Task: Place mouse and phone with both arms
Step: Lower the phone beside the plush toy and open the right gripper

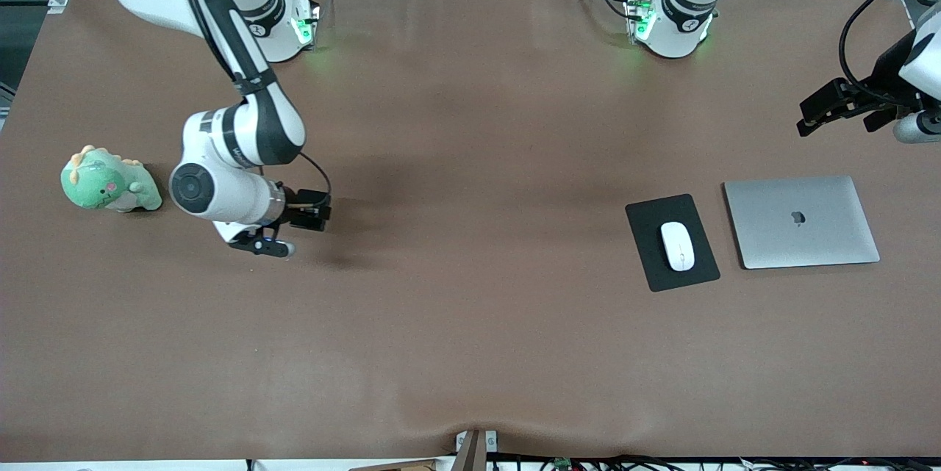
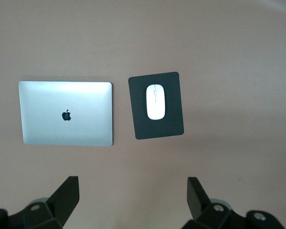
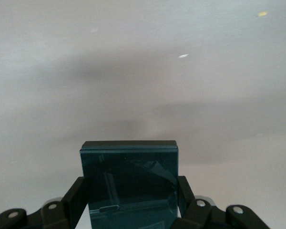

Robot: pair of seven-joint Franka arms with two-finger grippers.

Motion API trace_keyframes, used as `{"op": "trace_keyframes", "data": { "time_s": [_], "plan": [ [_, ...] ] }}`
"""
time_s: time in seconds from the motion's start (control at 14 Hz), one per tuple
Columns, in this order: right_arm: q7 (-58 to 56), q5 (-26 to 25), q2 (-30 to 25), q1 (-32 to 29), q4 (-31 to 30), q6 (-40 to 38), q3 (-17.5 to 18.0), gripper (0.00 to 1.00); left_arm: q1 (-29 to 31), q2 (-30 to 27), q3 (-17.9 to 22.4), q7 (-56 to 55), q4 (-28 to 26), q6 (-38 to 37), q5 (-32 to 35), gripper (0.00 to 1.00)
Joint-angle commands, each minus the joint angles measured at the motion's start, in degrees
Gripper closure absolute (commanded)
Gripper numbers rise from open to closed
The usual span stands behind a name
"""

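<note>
From my station I counted two arms, one mouse, one phone, one mouse pad, one laptop and one plush toy on the brown table (image 1: 470, 353). The right gripper (image 1: 312, 210) hung low over bare table toward the right arm's end, and its fingers (image 3: 76, 200) were clamped on the two side edges of the phone (image 3: 131, 183), whose glossy dark face showed reflections in the right wrist view; in the front view the phone was mostly hidden by the wrist, so I could not make out its tilt there. Just beside that arm's elbow, toward the table's edge, sat the single green plush dinosaur (image 1: 109, 181), apart from the gripper. The left gripper (image 1: 845, 109) was raised at the left arm's end of the table, above the table just past the laptop's farther edge, its two fingers (image 2: 66, 195) spread wide with nothing between them. The one white mouse (image 1: 677, 245) lay on the black mouse pad (image 1: 654, 261), roughly centred, its length running along the pad's longer side. The closed silver laptop (image 1: 801, 221) lay flat just beside the pad, toward the left arm's end, with a narrow strip of table between them.
</note>
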Motion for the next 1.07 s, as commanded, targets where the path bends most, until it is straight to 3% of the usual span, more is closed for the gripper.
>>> {"op": "trace_keyframes", "data": {
  "time_s": [0.0,1.0],
  "plan": [
    [-4.2,-2.71,-3.14,-3.71,-4.25,0.22,0.72,1.0,-0.19,-0.15,0.0,1.07,0.05,0.46,0.22,0.0],
    [-26.52,-4.65,-3.23,-18.74,-15.33,10.15,0.45,1.0,-0.1,-0.76,0.0,1.07,0.05,0.03,0.13,0.0]
  ]
}}
